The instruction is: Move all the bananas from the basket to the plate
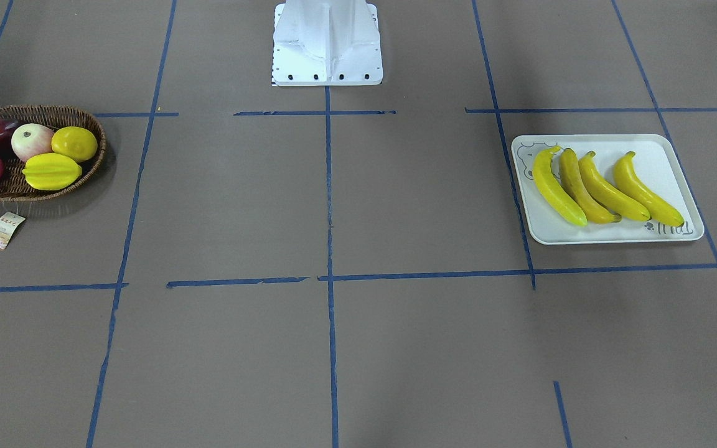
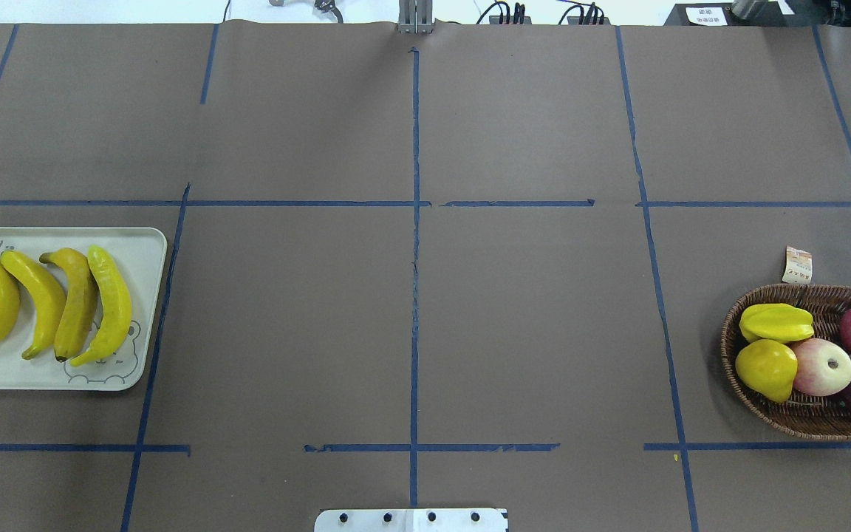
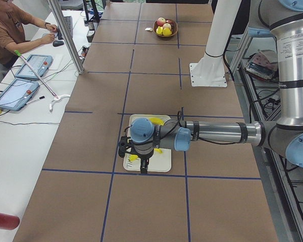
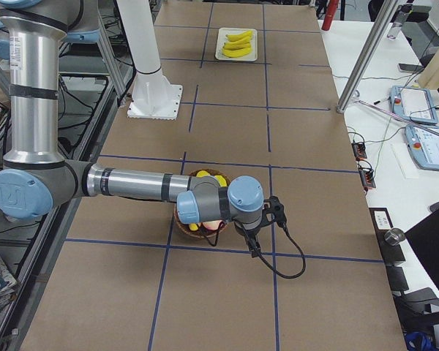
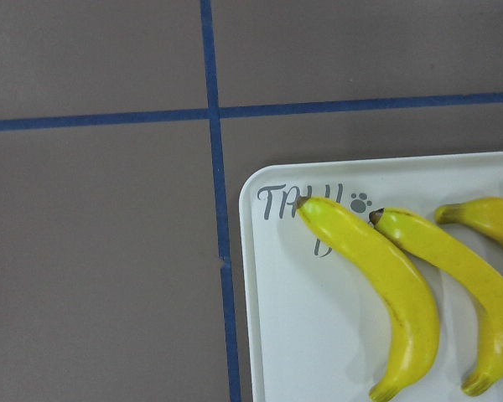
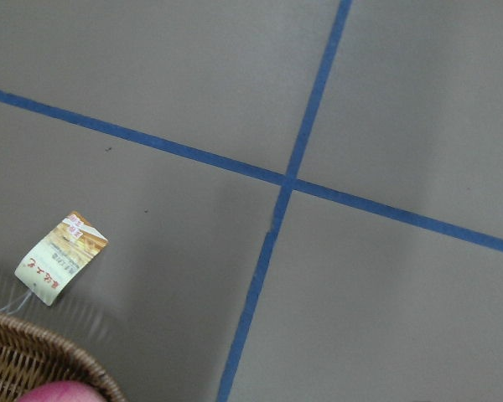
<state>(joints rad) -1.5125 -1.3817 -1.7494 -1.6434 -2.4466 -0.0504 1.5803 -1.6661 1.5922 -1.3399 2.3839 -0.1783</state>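
Note:
Several yellow bananas lie side by side on the pale rectangular plate, one of them duller and brownish. They also show on the plate in the overhead view and in the left wrist view. The wicker basket holds no banana. My left gripper hangs over the plate's outer end; I cannot tell if it is open or shut. My right gripper hangs by the basket; I cannot tell its state either.
The basket holds a lemon, a starfruit, two pink apples and a dark red fruit. Its paper tag lies on the table beside it. The robot's white base stands mid-table. Blue tape lines cross the brown table.

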